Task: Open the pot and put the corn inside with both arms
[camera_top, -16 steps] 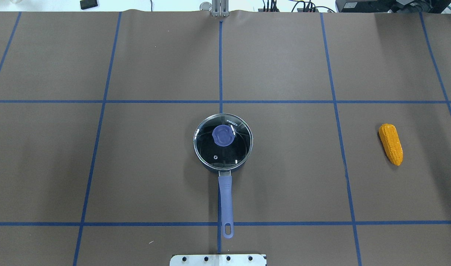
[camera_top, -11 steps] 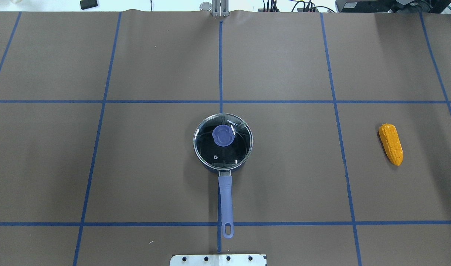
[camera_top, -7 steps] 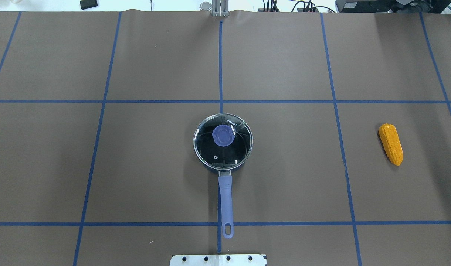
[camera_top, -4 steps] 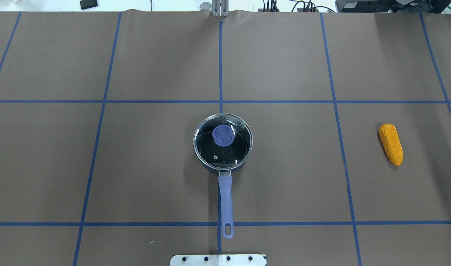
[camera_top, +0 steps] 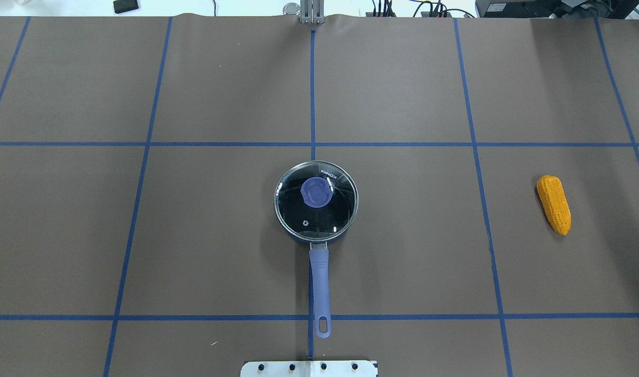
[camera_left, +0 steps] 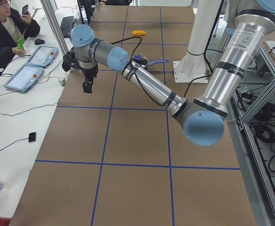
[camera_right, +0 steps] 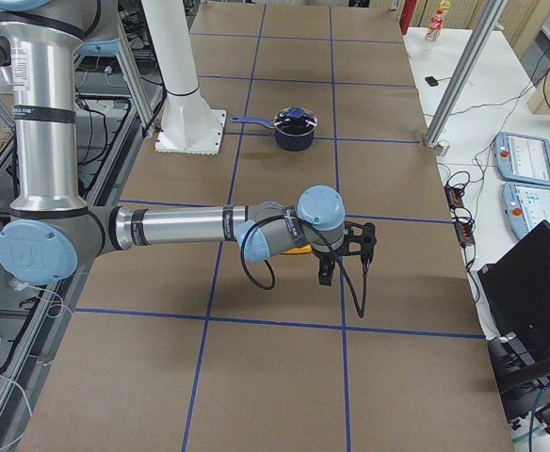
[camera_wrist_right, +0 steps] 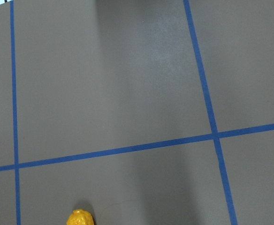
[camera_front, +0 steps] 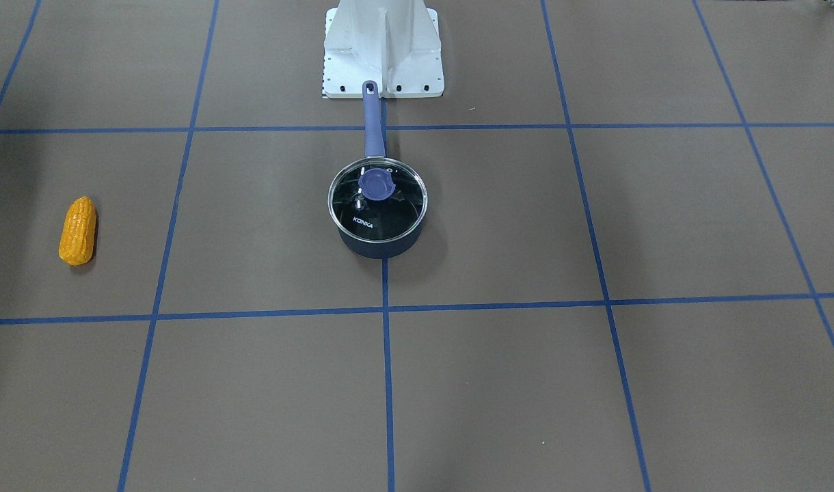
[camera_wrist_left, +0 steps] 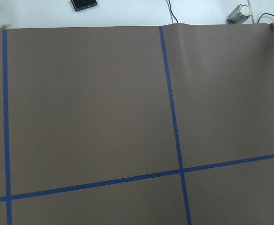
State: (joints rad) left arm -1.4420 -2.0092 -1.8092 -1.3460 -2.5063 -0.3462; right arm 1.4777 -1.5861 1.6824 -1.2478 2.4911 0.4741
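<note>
The pot [camera_top: 319, 272] stands mid-table, its purple-blue handle pointing at the robot base; it also shows in the front view [camera_front: 379, 247]. The glass lid [camera_top: 319, 217] marked KONKA, with a purple knob [camera_top: 316, 191], sits shut on it. The corn [camera_top: 554, 204] lies on the table's right side, seen at the left in the front view [camera_front: 77, 231], and its tip shows in the right wrist view [camera_wrist_right: 79, 218]. My left gripper [camera_left: 87, 87] hangs high over the far left. My right gripper [camera_right: 324, 275] hangs just beyond the corn. The right one is open; I cannot tell whether the left one is.
The white robot base plate [camera_top: 309, 368] sits at the near edge behind the handle. An operator [camera_left: 5, 28] and teach pendants [camera_left: 29, 75] are beyond the far edge. An aluminium post [camera_right: 459, 75] stands at that edge. Blue tape lines grid the brown mat.
</note>
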